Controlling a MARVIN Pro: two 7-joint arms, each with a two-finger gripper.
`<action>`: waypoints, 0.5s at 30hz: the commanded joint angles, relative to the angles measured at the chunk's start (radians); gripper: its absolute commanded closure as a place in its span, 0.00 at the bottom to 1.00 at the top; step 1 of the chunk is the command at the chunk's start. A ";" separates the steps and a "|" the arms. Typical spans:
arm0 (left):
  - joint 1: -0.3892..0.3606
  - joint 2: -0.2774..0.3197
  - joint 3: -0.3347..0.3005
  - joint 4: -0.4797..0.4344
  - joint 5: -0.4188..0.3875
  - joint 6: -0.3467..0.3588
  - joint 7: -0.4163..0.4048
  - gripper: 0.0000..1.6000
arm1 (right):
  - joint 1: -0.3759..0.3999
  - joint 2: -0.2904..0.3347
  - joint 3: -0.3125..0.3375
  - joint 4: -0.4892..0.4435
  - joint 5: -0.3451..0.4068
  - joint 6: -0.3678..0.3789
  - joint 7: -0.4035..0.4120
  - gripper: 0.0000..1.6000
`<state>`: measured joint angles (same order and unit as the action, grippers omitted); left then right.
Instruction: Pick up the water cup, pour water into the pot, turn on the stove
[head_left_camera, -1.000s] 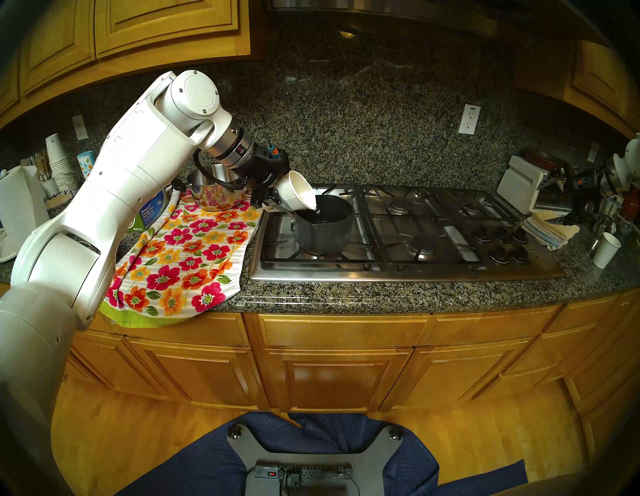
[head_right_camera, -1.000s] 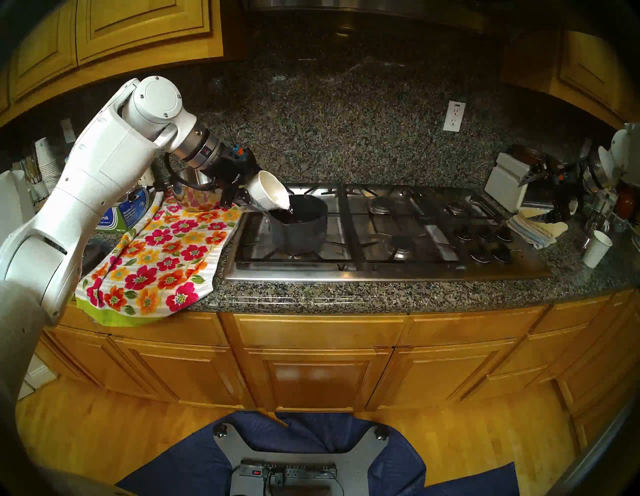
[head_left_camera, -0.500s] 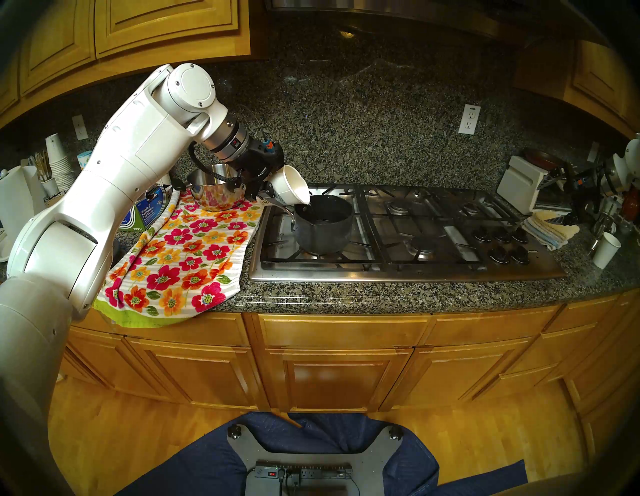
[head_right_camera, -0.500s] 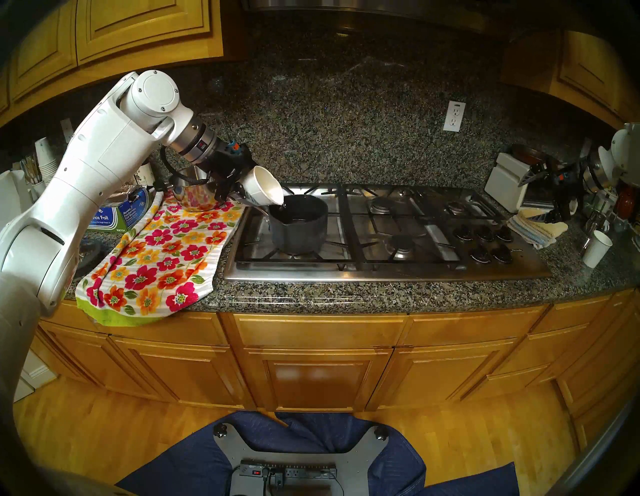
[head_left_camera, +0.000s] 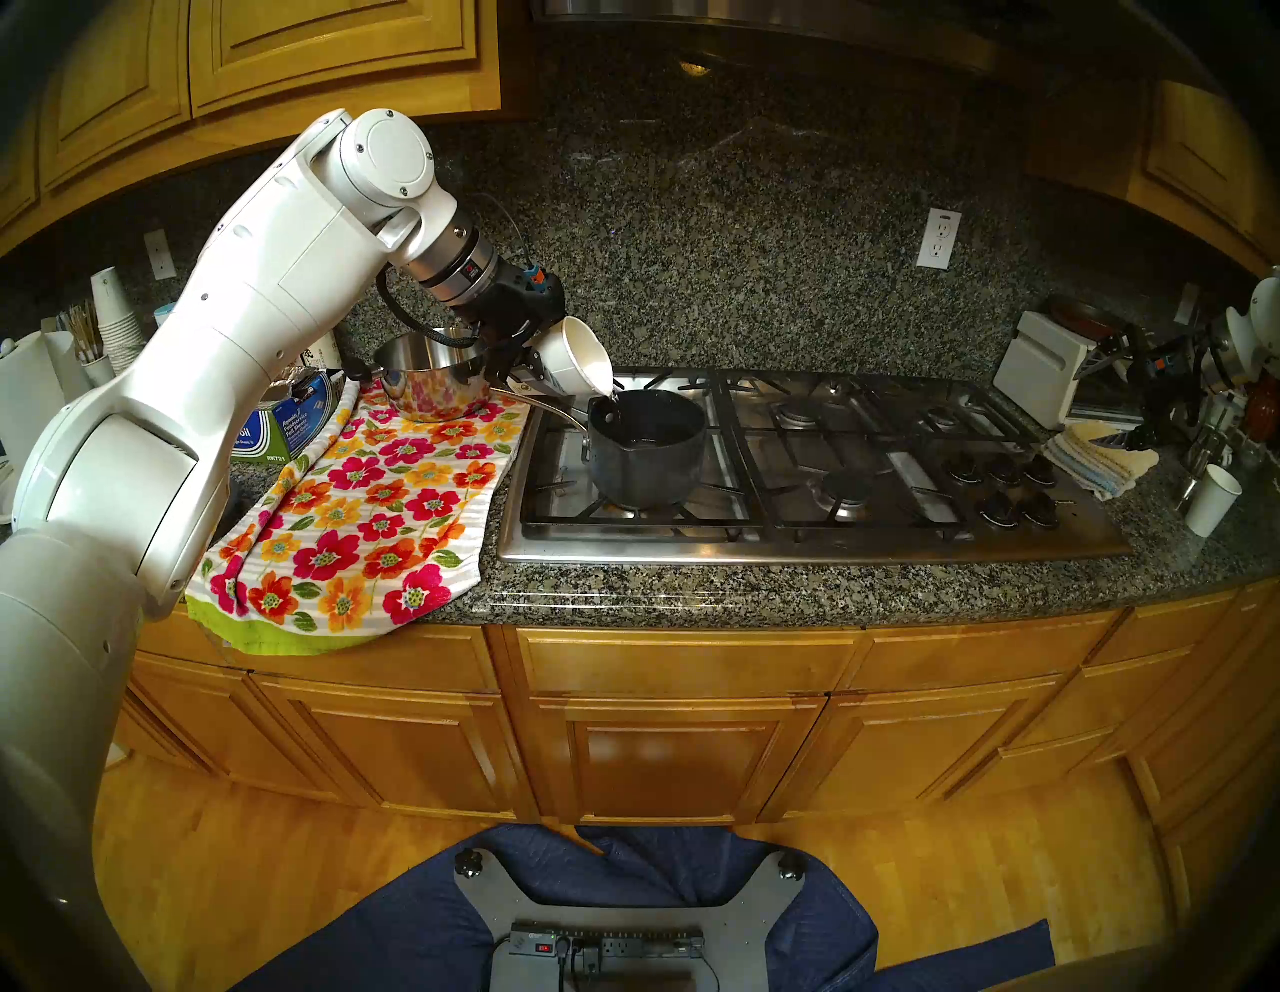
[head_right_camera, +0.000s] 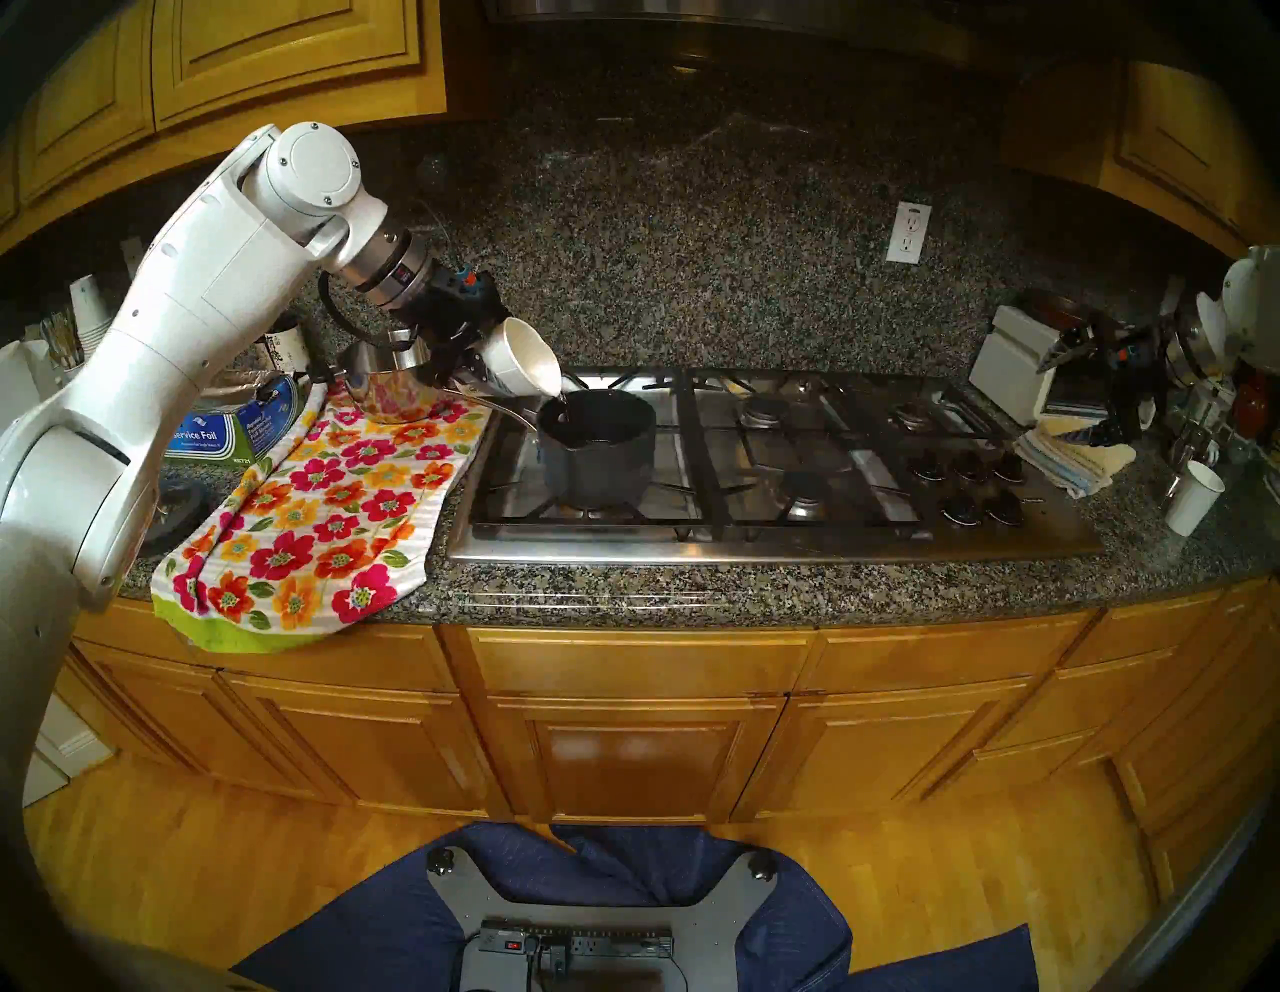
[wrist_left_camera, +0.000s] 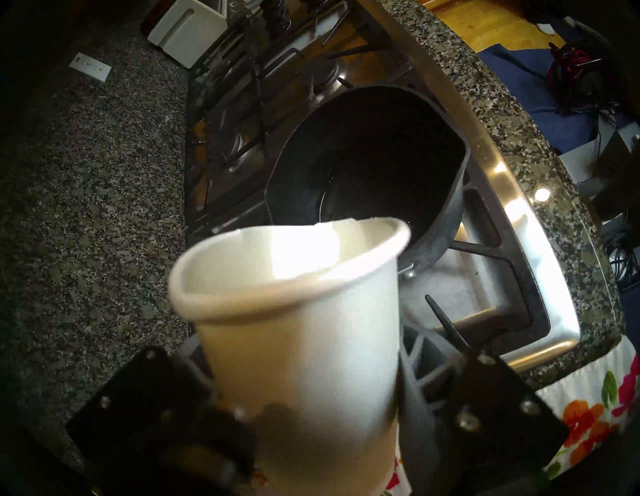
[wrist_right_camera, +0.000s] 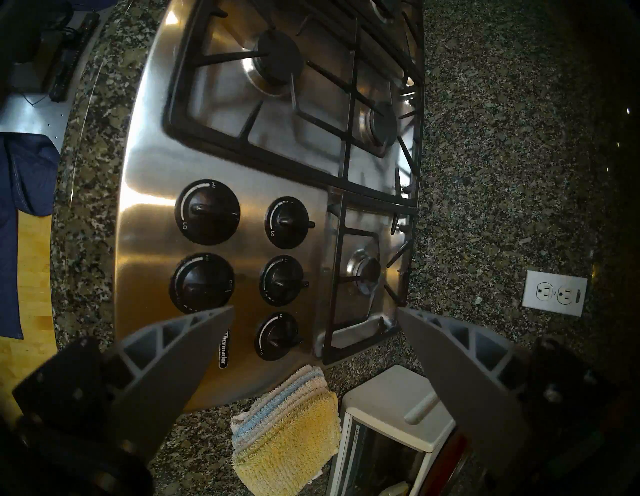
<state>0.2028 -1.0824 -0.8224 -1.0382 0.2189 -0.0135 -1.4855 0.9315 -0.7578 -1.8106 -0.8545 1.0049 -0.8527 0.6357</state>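
The water cup (head_left_camera: 575, 357) is pinched by the left fingers (wrist_left_camera: 429, 350), tipped mouth-down over the pot's (head_left_camera: 647, 450) rim on the stove (head_left_camera: 817, 457). Right fingers (wrist_right_camera: 180, 356) hang spread to the right of the stove.

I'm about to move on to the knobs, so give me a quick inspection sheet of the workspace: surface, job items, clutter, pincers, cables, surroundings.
Surface: speckled granite counter, floral towel left of the stove.
Job's things: water cup tilted, a thin stream falling into the pot, which sits on the front-left grate of the stove; knobs untouched.
Clutter: steel pot, foil box, stacked cups, spare cup, folded cloths, toaster oven.
Grippers: left pincer shut on the water cup; right pincer open, to the right of the stove.
Cables: black loop at the left wrist.
Surroundings: wooden cabinets, wall outlet.
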 joint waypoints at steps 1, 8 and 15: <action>-0.090 -0.021 0.001 0.011 0.000 -0.026 0.002 0.69 | 0.026 -0.009 0.007 0.020 0.004 -0.001 -0.008 0.00; -0.103 -0.026 0.021 0.025 0.002 -0.057 0.002 0.69 | 0.026 -0.009 0.007 0.020 0.004 -0.001 -0.008 0.00; -0.114 -0.032 0.050 0.037 0.013 -0.081 0.002 0.69 | 0.027 -0.009 0.007 0.020 0.004 -0.001 -0.008 0.00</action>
<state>0.1625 -1.1062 -0.7810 -1.0030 0.2257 -0.0760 -1.4855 0.9315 -0.7578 -1.8106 -0.8545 1.0049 -0.8527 0.6357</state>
